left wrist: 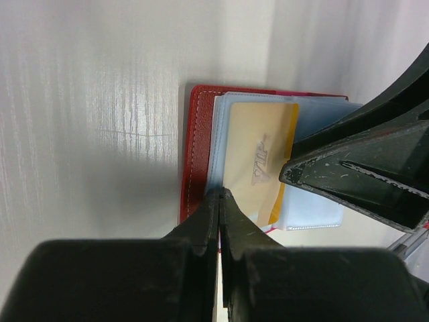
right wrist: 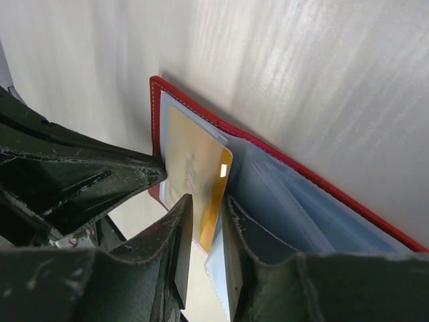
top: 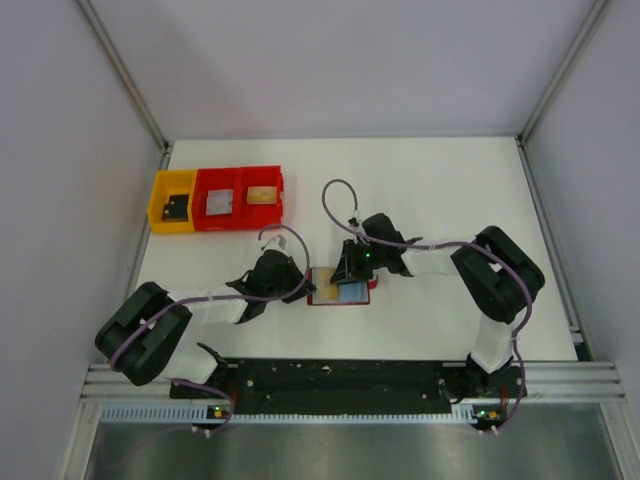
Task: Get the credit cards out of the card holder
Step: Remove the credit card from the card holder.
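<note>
Right gripper [right wrist: 206, 221] is closing on gold card [right wrist: 194, 178]; left gripper [left wrist: 220, 201] pins wallet [left wrist: 196, 154].

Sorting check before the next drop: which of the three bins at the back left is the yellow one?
The leftmost bin, at the outer end of the row. The other two bins, to its right, are red.

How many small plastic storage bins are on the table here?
3, in a row at the table's far left: a yellow plastic bin, a red plastic bin in the middle, another red plastic bin on the right.
</note>
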Controlling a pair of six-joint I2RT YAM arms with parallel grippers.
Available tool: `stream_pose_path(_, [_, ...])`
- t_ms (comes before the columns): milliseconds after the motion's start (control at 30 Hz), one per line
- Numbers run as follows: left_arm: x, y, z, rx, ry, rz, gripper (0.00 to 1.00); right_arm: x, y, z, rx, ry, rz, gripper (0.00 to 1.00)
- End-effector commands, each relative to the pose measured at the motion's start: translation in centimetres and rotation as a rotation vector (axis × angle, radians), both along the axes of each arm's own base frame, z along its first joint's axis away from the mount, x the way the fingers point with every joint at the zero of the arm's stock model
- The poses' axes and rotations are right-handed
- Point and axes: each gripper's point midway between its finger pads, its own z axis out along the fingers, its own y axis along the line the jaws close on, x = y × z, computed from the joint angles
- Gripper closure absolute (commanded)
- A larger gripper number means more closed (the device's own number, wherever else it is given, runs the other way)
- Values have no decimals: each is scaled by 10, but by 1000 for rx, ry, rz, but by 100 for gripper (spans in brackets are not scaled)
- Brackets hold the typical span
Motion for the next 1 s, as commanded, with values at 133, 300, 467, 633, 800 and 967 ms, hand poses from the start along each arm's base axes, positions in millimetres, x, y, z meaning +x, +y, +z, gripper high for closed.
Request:
stream_pose_path(133, [-13, 12, -21, 24, 71, 6, 100, -1, -2, 3, 131, 1, 13, 92])
stream_pose_path(300, [-12, 13, -19, 13, 74, 14, 100, 1, -5, 6, 176, -14, 18, 100])
stream_pose_path(467, [-13, 16, -19, 13, 76, 22, 100, 7, -20, 3, 175, -19, 0, 100])
stream_pose_path(633, [-13, 15, -17, 11, 79, 15, 100, 11, -28, 3, 158, -24, 2, 100])
stream_pose_path(800, [-13, 11, -16, 1, 82, -2, 100, 17, -21, 11, 188, -15, -4, 91])
stream_pose_path(967, [-12, 8, -15, -8, 83, -10, 100, 20, -16, 10, 189, -3, -1, 80])
